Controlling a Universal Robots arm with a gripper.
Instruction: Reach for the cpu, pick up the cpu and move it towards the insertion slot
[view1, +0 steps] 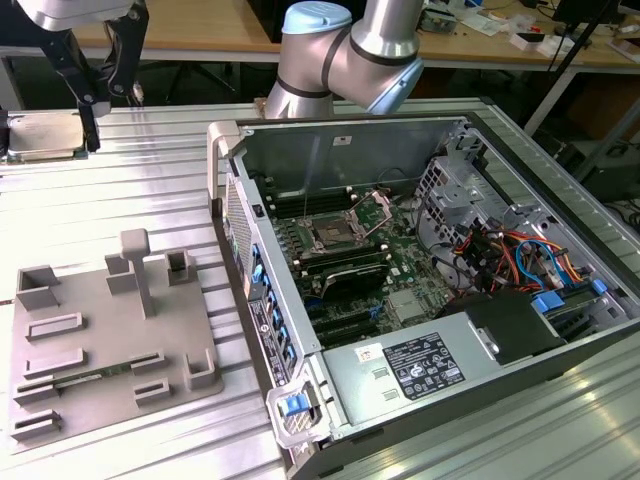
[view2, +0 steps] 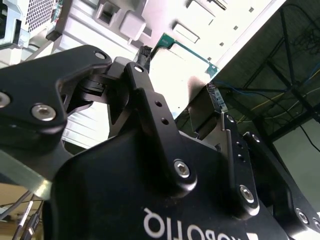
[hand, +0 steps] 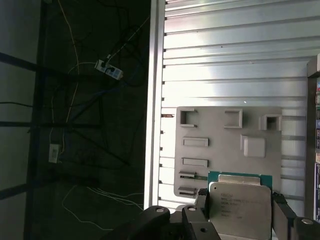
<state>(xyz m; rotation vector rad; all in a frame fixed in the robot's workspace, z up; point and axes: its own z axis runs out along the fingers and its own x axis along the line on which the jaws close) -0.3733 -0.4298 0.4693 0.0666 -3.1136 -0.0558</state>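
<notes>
We see a ribbed metal table (view1: 120, 215) carrying a grey tray (view1: 100, 340) left, open computer case (view1: 420, 290) right.

A matt silvery metal lid is presented by the cpu (hand: 241, 208), matt black metal by the gripper (hand: 240, 220), ribbed bright aluminium by the table (view1: 110, 210).

The cpu (hand: 243, 209) has a silvery-white top on a green rim. The pincer (hand: 239, 220) is matte black. The insertion slot (view1: 329, 237) shows a dark centre inside a silver frame. The tabletop (view1: 120, 190) is ribbed silver metal. The tray (view1: 100, 340) is plain grey.
</notes>
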